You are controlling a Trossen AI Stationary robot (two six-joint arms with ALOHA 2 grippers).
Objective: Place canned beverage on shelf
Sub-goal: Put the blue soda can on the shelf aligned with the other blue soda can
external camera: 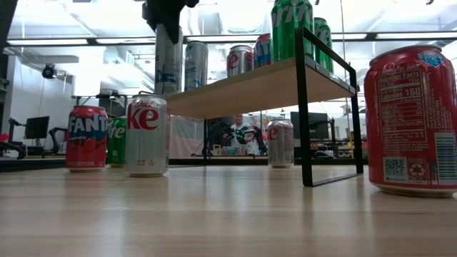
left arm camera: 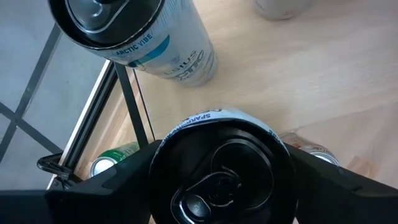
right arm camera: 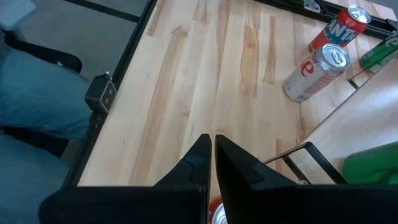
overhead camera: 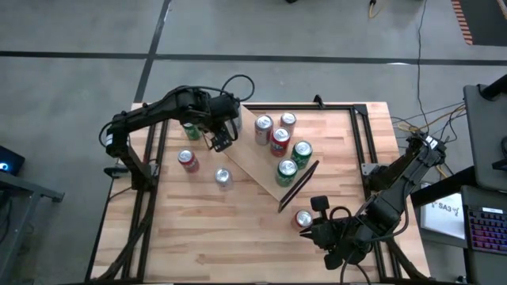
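The shelf (overhead camera: 255,161) is a light-wood board on black end frames, standing slantwise on the table's far middle (external camera: 250,89). My left gripper (overhead camera: 222,136) hangs over its far-left end, its fingers on either side of a tall silver can with a black top (left arm camera: 221,180) (external camera: 169,61). A second tall can (left arm camera: 149,37) stands on the board right beside it. My right gripper (right arm camera: 211,149) is shut near the table's near right corner (overhead camera: 317,228), raised above a red can (overhead camera: 303,218) and holding nothing. My left gripper has the tall silver can by its upper end (left arm camera: 163,149), one finger (left arm camera: 118,183) on each side of it. The fingers come steeply from above. The can stands upright, and in the low view its foot (external camera: 169,91) is down at the shelf board.
Several cans stand on the shelf farther along (overhead camera: 279,141). On the table left of the shelf are a red Fanta can (external camera: 87,138), a green can (external camera: 116,141) and a silver Diet Coke can (external camera: 146,135). The near left tabletop (overhead camera: 206,237) is bare wood.
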